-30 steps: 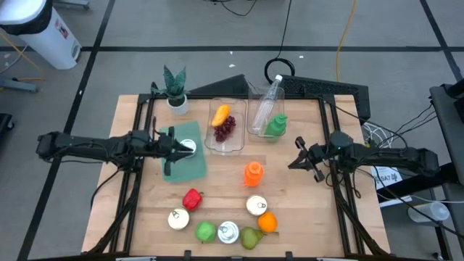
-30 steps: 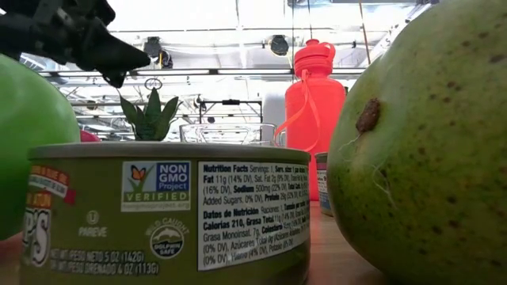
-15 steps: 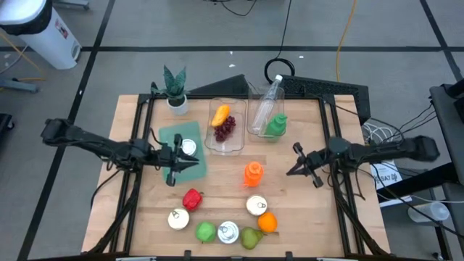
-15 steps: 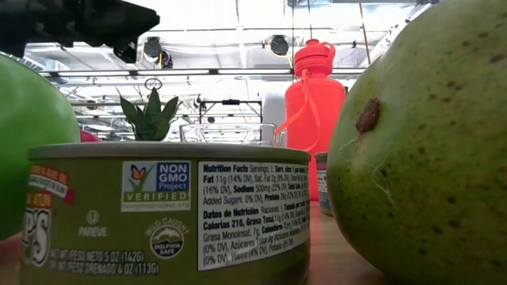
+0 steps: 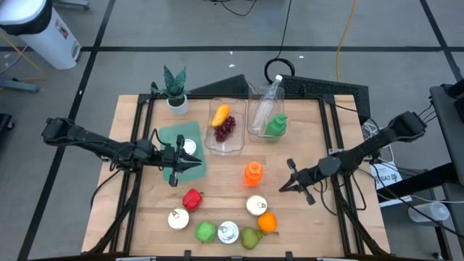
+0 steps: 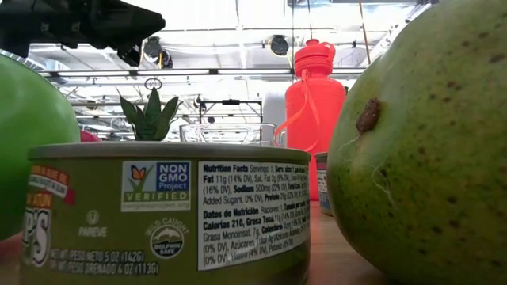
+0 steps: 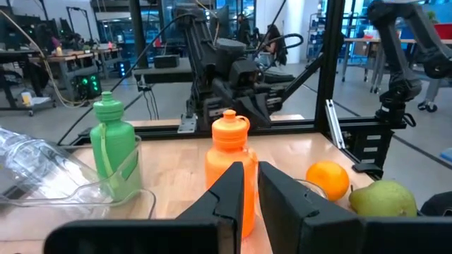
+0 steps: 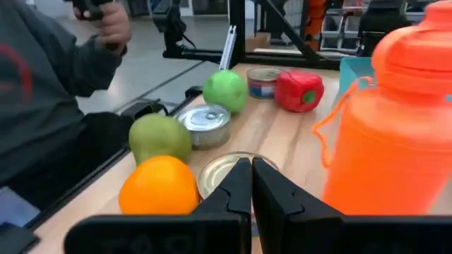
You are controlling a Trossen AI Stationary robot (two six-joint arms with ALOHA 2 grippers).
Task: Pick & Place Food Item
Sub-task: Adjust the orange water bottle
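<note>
In the high view the food lies near the table's front: a red pepper (image 5: 192,198), a green apple (image 5: 206,232), a pear (image 5: 251,237), an orange (image 5: 267,222) and three tins, one of them (image 5: 257,206) beside the orange. A fourth tin (image 5: 188,147) stands on a green mat (image 5: 183,161). My left gripper (image 5: 191,164) hovers shut over the mat's near part, just near of that tin. My right gripper (image 5: 285,183) is shut and hangs right of the orange bottle (image 5: 252,174). It points at the orange (image 8: 158,185) and the tin (image 8: 226,168).
A clear tray (image 5: 225,125) with yellow fruit and grapes and a second tray (image 5: 265,116) with a clear and a green bottle stand at the far side. A potted plant (image 5: 175,88) is at the far left. A person's sleeve (image 8: 42,92) shows beyond the table's near edge.
My right gripper has moved toward the table's left and near edge, closing on the orange bottle and the tin by the orange. My left gripper has shifted a little toward the near edge, away from the tin on the mat. No object has moved.
</note>
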